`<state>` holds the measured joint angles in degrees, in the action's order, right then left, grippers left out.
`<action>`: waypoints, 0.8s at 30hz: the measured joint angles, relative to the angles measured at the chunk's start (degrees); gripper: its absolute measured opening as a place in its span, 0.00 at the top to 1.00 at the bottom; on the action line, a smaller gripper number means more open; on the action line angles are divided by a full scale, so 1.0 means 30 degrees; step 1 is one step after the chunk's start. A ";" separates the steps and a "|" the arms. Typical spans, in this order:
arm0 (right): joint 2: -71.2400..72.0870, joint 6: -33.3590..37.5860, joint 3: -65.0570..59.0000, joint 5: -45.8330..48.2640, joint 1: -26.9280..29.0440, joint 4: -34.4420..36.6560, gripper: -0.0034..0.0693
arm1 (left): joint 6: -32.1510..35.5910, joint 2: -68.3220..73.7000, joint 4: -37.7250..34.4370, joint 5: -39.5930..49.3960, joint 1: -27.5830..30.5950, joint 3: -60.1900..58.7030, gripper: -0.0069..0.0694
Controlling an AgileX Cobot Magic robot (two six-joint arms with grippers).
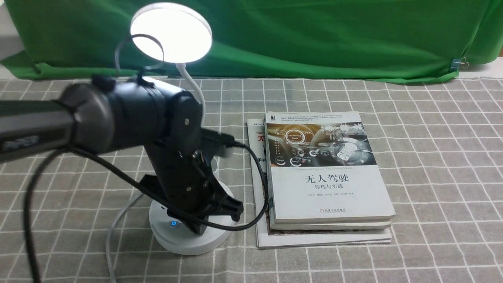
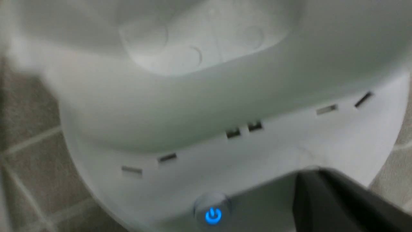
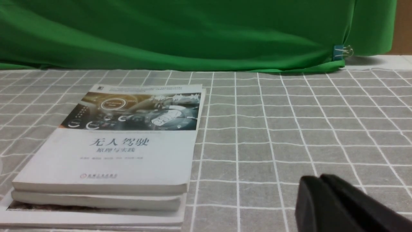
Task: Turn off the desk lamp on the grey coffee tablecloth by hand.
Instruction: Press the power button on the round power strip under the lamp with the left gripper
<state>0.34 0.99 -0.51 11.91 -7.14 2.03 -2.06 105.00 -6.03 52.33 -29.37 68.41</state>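
Observation:
The white desk lamp (image 1: pixel 171 32) stands on the grey coffee tablecloth (image 1: pixel 432 157) at the left, its disc head lit. Its round base (image 1: pixel 188 241) shows a glowing blue power button (image 1: pixel 173 224). My left arm, the hand, reaches down over the base; its gripper (image 1: pixel 196 228) is shut, with its tip just to the right of the button. In the left wrist view the base (image 2: pixel 289 151), the blue button (image 2: pixel 212 215), the cup holder (image 2: pixel 199 42) and my shut gripper (image 2: pixel 317 175) show. My right gripper (image 3: pixel 317 180) is shut and empty above the cloth (image 3: pixel 289 129).
A stack of books (image 1: pixel 326 177) lies right of the lamp, also in the right wrist view (image 3: pixel 122 145). The lamp's cord (image 1: pixel 114 224) trails toward the front left. Green backdrop cloth (image 1: pixel 314 35) hangs at the back with a clip (image 1: pixel 458 63).

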 joint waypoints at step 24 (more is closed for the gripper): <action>0.0000 0.0000 0.0000 0.0000 0.0000 0.0000 0.90 | -0.0169 -0.1966 0.0335 0.0034 -0.0102 -0.0089 0.91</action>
<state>0.34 0.99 -0.51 11.91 -7.14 2.03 -2.56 99.10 -5.02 52.43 -29.67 68.14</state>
